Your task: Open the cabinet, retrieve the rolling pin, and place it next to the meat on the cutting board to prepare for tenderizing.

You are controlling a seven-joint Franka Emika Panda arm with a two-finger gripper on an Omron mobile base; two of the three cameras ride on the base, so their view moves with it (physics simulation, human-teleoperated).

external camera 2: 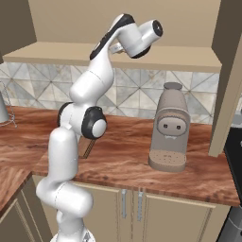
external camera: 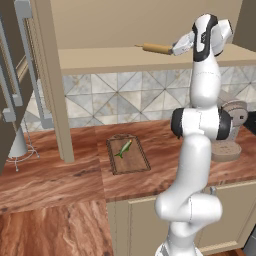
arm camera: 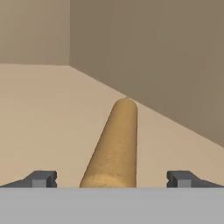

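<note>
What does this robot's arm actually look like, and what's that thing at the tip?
The arm is made of smooth, rounded glossy white segments joined by dark, nearly black bands at the joints, with no cables or markings showing. At its tip sits the end effector: two small, blocky dark grey fingers seen from the hand camera.

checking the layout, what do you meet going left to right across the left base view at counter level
open cabinet door → cutting board with the meat on it → robot arm → coffee machine
</note>
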